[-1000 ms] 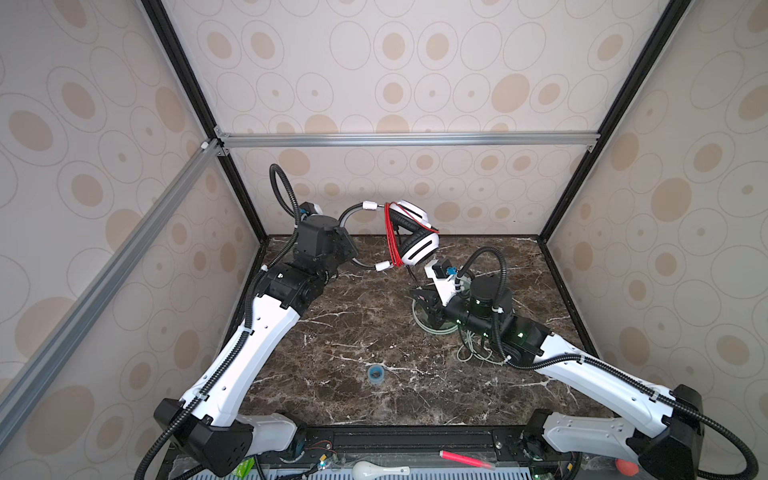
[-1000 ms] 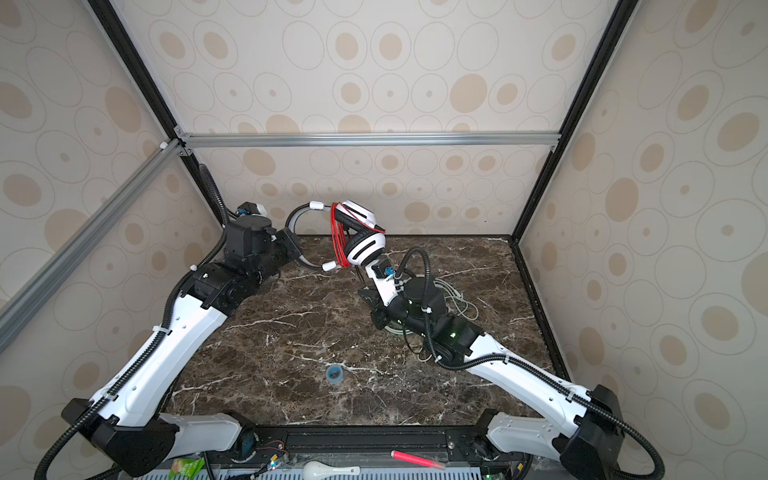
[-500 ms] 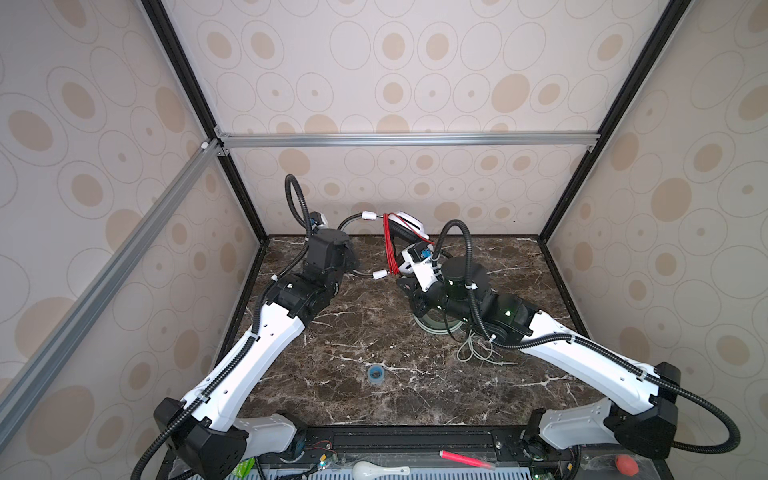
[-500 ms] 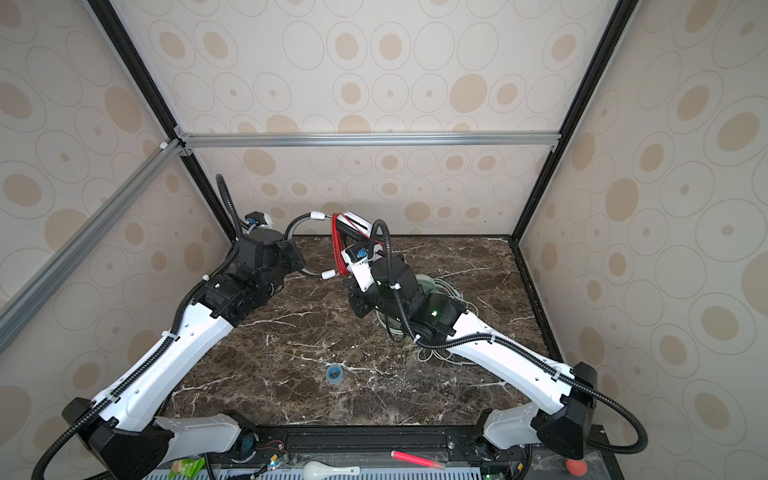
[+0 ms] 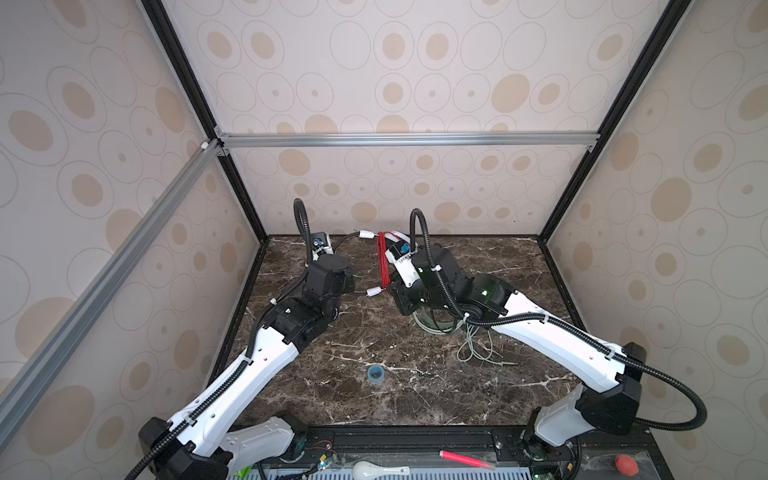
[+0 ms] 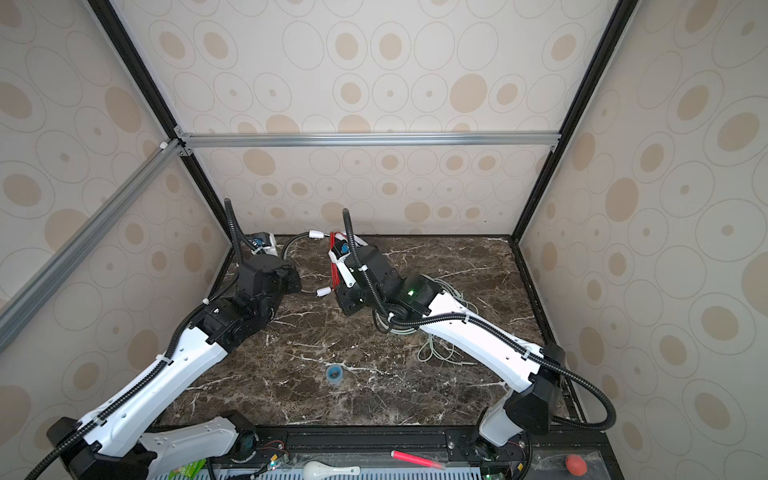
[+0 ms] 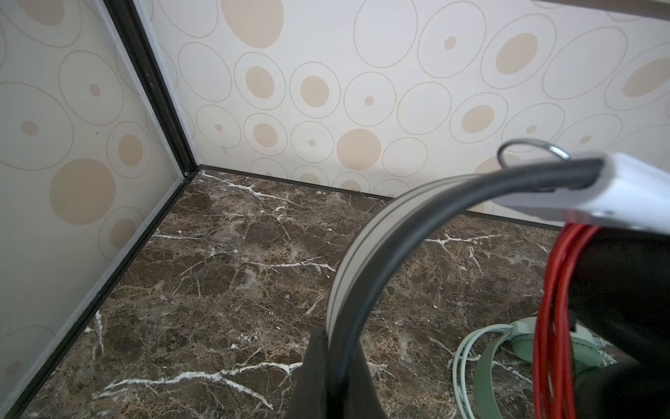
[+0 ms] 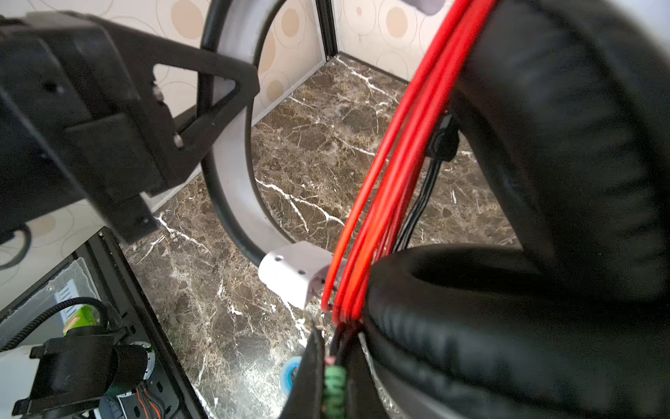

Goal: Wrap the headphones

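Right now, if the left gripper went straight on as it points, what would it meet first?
The left gripper is shut on the headband; beyond that, probably the marble table, depth unclear.

Likely lab: aluminium-framed wallpapered enclosure (image 5: 407, 139)

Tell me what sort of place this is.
Probably a robot test or recording booth: patterned wall panels in an aluminium frame box in a marble-look tabletop, with the left arm and right arm mounted on a rail at its front.
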